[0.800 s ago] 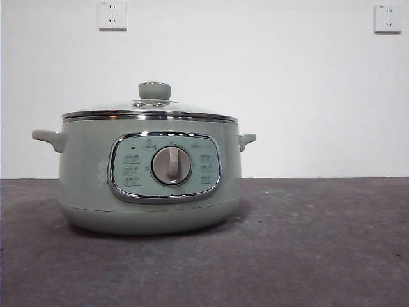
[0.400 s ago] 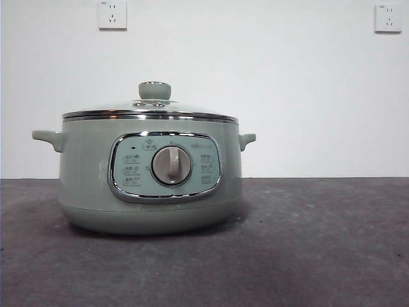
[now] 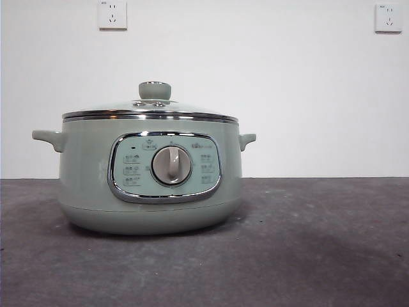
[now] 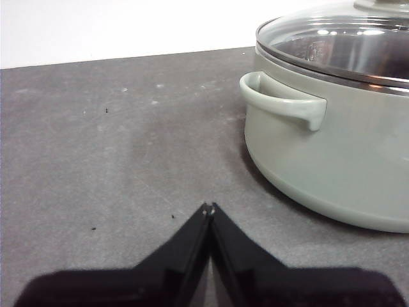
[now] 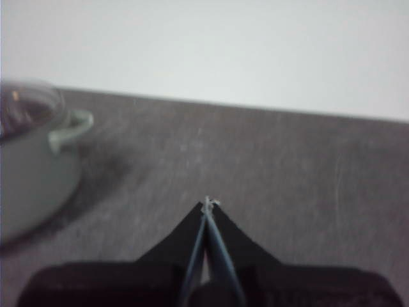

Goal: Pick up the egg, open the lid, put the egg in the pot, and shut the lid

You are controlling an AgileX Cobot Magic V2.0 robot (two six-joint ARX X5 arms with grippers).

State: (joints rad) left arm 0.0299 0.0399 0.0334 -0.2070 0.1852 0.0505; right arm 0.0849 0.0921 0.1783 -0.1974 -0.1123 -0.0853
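A: On the dark grey surface (image 3: 307,256), what do you have in front of you?

B: You have a white wall behind it with two sockets, one high on the left (image 3: 112,14) and one high on the right (image 3: 388,18). Left of centre stands the pot (image 3: 83,173), its dial (image 3: 171,165) facing you.

A: And what is in it?

B: You can't tell; the lid (image 3: 150,109) sits closed on the rim, knob (image 3: 154,90) on top, and through the glass in the left wrist view only shiny metal shows. The egg appears in none of your views.

A: Your grippers?

B: The left gripper (image 4: 208,208) hangs over bare surface beside a pot handle (image 4: 281,102), jaws pressed together, holding nothing. The right gripper (image 5: 208,204) is also closed and empty, well apart from the pot in a blurred view.

A: Any change from a second ago?

B: None in your front view; pot and lid sit as before.
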